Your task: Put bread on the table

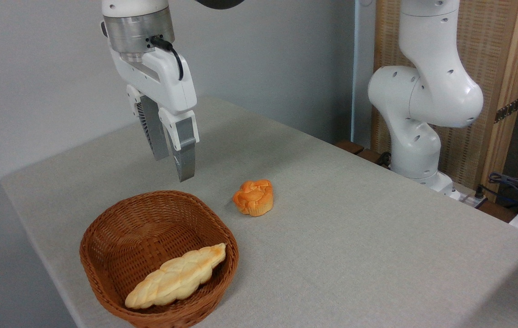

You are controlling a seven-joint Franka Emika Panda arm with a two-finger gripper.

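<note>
A single fixed camera stands off one corner of the light grey-beige cloth-covered tabletop, raised above it and looking down at a slant across the surface toward the grey wall. It sits fairly near: the brown wicker basket is cut by the lower edge.

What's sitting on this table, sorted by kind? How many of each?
Bread pieces: 2, a small round orange-golden knotted bun on the grey-beige cloth table and a long pale braided loaf in the basket
Brown wicker baskets: 1
Total: 3
</note>
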